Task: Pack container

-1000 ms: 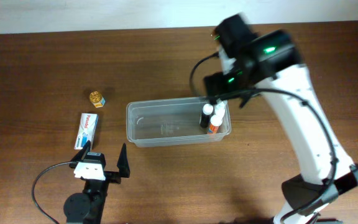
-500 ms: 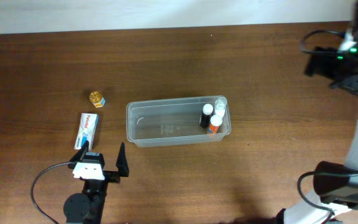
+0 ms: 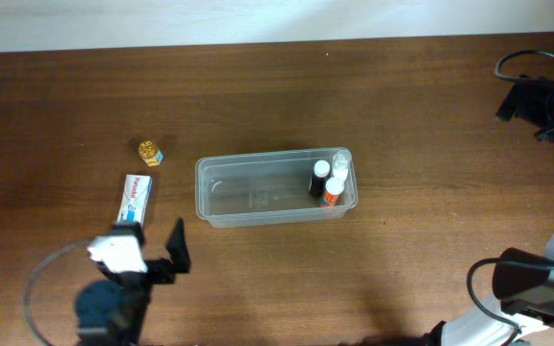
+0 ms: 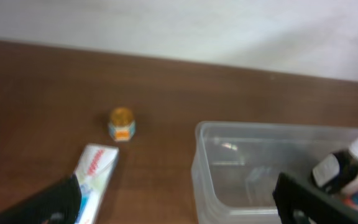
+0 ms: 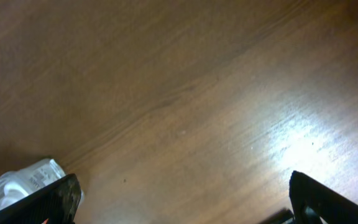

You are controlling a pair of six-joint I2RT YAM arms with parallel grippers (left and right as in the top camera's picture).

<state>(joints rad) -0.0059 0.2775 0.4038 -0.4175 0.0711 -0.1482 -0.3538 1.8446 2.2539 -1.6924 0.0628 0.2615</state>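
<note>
The counter (image 5: 185,124) is dark brown wood, smooth and finely grained, with a soft sheen where light glares off it. The container (image 3: 203,192) is clear, glossy plastic. Left of the container, the box (image 3: 136,200) looks like white printed card, and the small jar (image 3: 150,152) has a metallic-looking gold top.

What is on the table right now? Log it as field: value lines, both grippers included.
container: clear tub, mid-table, upright
inside: three small bottles, upright at its right end
outside: white box lying flat; gold-lidded jar; both on the left arm's side of the tub
left gripper: open, empty, near the box
right gripper: open, empty, over bare table
</note>
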